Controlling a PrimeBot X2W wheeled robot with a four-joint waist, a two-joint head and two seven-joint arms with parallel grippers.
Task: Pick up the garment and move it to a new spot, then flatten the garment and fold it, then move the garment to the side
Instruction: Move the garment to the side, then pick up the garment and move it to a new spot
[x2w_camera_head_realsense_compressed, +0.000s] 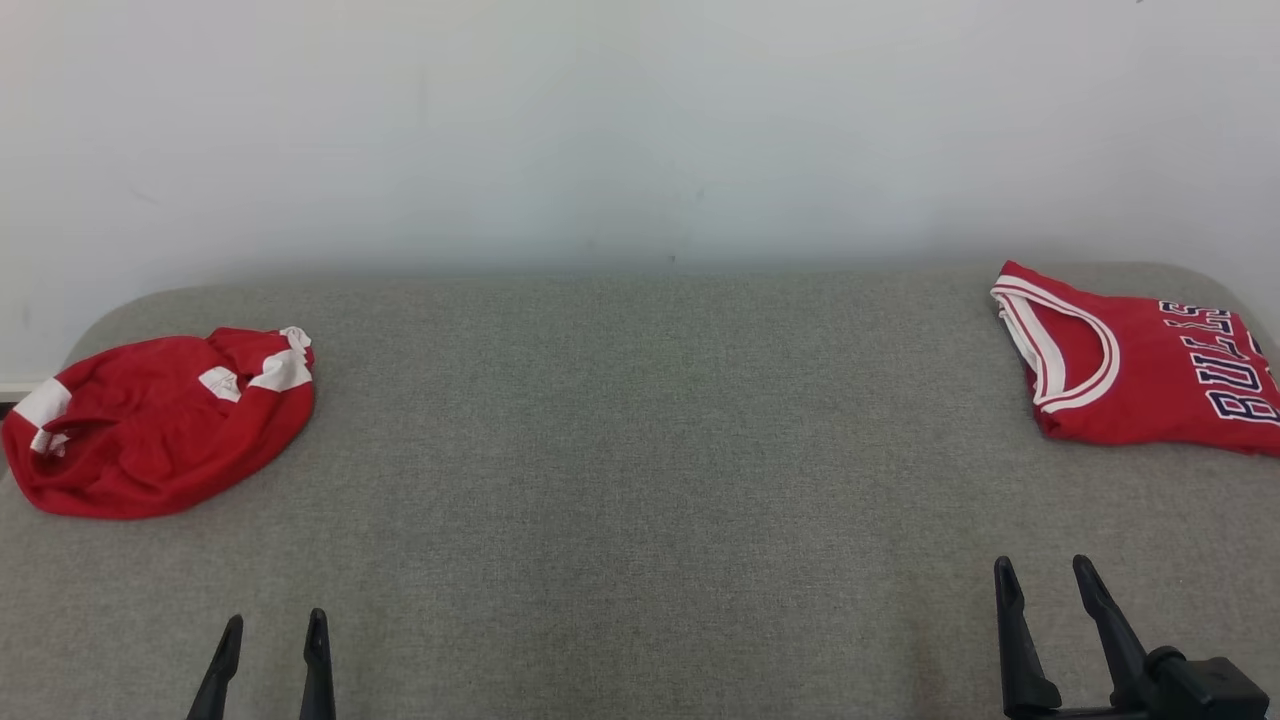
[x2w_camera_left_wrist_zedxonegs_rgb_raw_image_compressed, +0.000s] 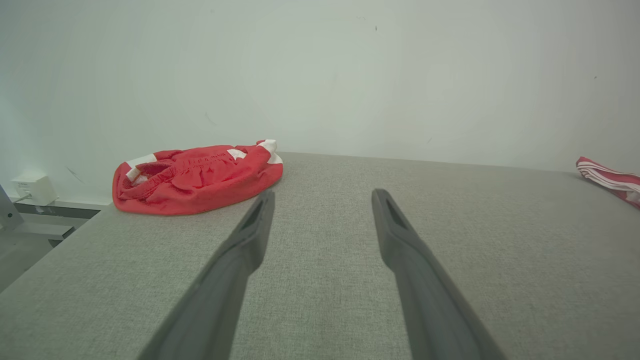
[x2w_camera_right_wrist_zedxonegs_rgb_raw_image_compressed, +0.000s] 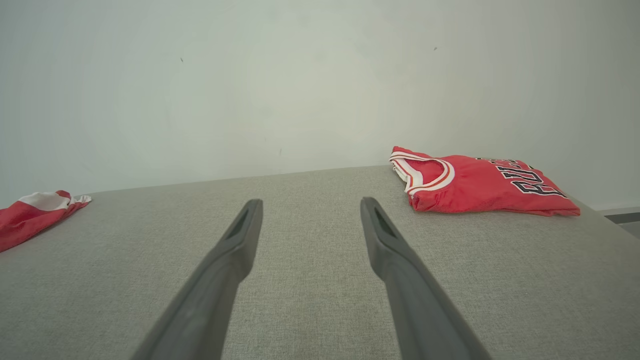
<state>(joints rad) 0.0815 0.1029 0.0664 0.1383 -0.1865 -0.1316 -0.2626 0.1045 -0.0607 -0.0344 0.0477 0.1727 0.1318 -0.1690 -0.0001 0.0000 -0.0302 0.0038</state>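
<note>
The grey surface (x2w_camera_head_realsense_compressed: 640, 450) is bare across its middle, so there is lots of room in front of the left end effector (x2w_camera_head_realsense_compressed: 277, 617) and the right end effector (x2w_camera_head_realsense_compressed: 1042, 562). 2 things lie in the way: a bunched red garment (x2w_camera_head_realsense_compressed: 150, 430) far left, a folded red jersey (x2w_camera_head_realsense_compressed: 1140, 370) far right. A white wall (x2w_camera_head_realsense_compressed: 640, 120) blocks the back.

Work surface: a table (x2w_camera_head_realsense_compressed: 640, 420) covered in grey woven fabric, with rounded far corners (both visible in the head view). Directly behind it stands a plain white wall (x2w_camera_head_realsense_compressed: 640, 120) with a few small marks. Lighting is even and shadows are soft. In the left wrist view, a small white box (x2w_camera_left_wrist_zedxonegs_rgb_raw_image_compressed: 35, 189) sits low against the wall, above a dark strip (x2w_camera_left_wrist_zedxonegs_rgb_raw_image_compressed: 55, 210) and grey floor (x2w_camera_left_wrist_zedxonegs_rgb_raw_image_compressed: 20, 265).
</note>
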